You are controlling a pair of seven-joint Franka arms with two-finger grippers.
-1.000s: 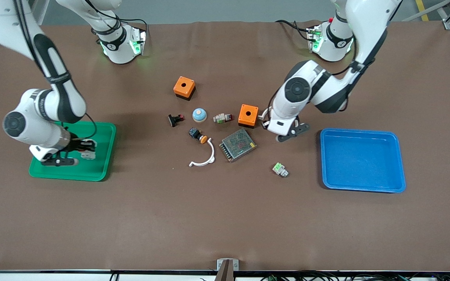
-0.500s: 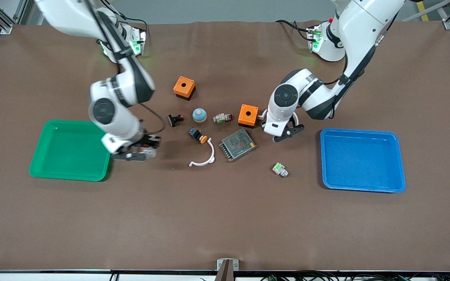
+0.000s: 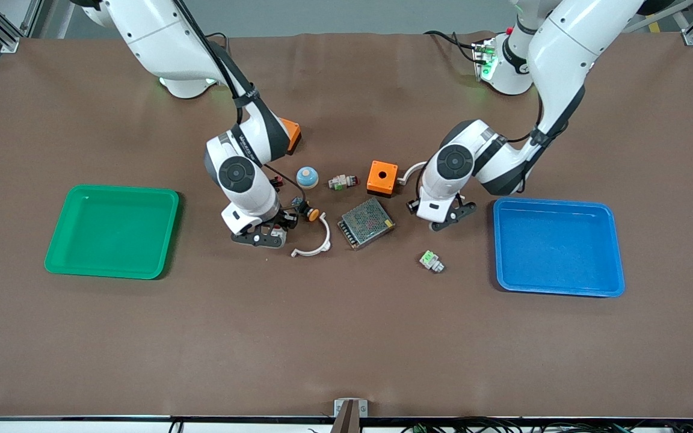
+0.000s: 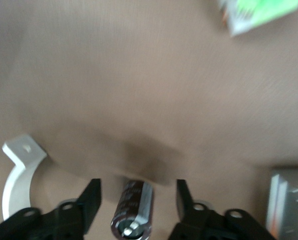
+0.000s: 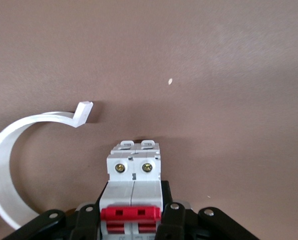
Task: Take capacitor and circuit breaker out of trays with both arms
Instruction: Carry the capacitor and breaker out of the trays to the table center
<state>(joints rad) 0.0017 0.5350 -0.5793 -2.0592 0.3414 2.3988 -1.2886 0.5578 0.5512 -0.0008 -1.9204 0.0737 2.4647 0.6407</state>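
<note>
My right gripper [image 3: 262,236] is low over the table, beside a white curved clip [image 3: 317,242]. It is shut on the breaker [image 5: 134,182], a white-grey block with red levers; the clip [image 5: 18,145] lies close by in the right wrist view. My left gripper [image 3: 443,218] is low over the table between the grey power supply [image 3: 366,222] and the blue tray [image 3: 557,290]. Its fingers [image 4: 91,200] are open, with a gap on each side of the capacitor [image 4: 134,212], a small dark cylinder lying between them. The capacitor is hidden in the front view.
The green tray [image 3: 112,272] is at the right arm's end. Two orange boxes [image 3: 382,176] [image 3: 292,133], a blue dome [image 3: 307,176], a small switch part [image 3: 343,180], an orange-capped push button [image 3: 309,211] and a white-and-green block [image 3: 431,261] lie mid-table.
My right gripper has moved with the breaker from over the green tray to the table's middle, beside the white clip. My left gripper has moved down toward the table.
</note>
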